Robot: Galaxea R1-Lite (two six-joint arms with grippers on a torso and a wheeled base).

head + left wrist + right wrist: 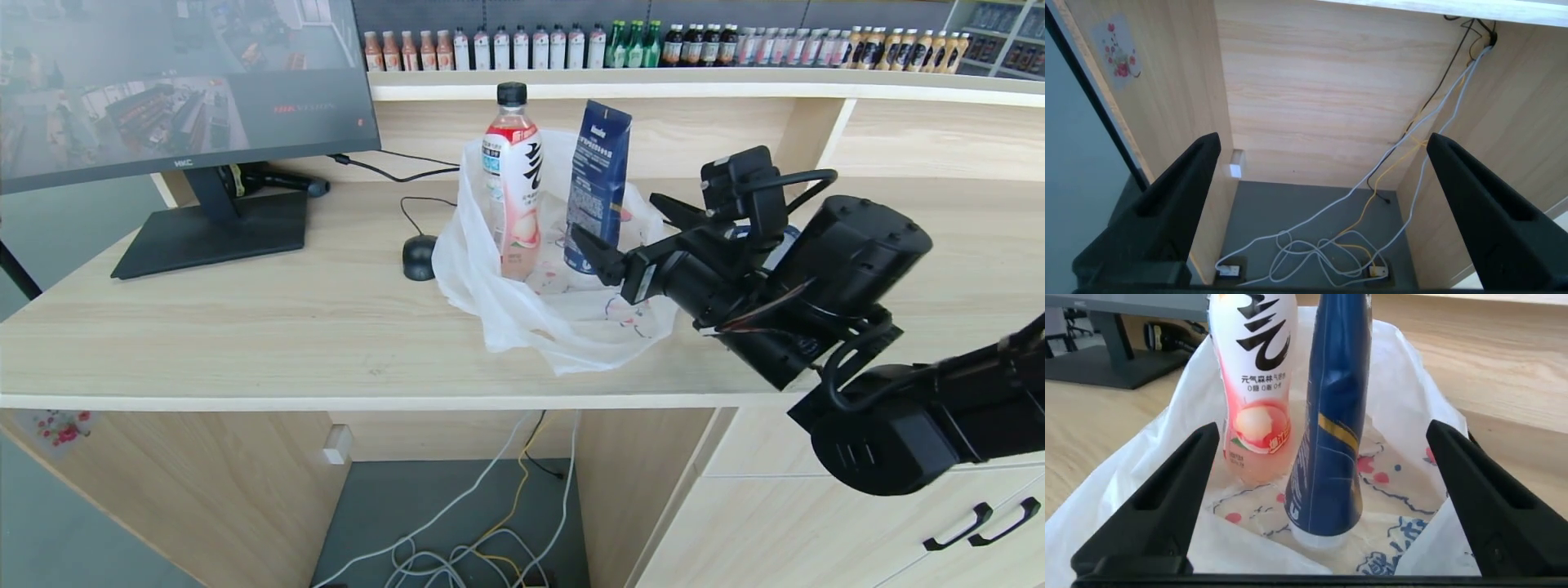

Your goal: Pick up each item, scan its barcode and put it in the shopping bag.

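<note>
The counter (245, 327) holds the shopping bag (506, 318), spread open so 2 items stand upright inside: peach bottle (514, 188), blue pouch (598, 180). The right gripper (633, 233), wide and empty, faces the pouch. The left gripper (1323, 171), also wide, hangs below the counter, seemingly out of the way.

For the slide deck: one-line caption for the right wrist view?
Open right gripper facing the pink drink bottle and blue pouch standing in the white shopping bag.

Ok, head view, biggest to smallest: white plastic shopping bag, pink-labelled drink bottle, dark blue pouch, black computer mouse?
White plastic shopping bag
Pink-labelled drink bottle and dark blue pouch, too alike to rank
Black computer mouse
</note>
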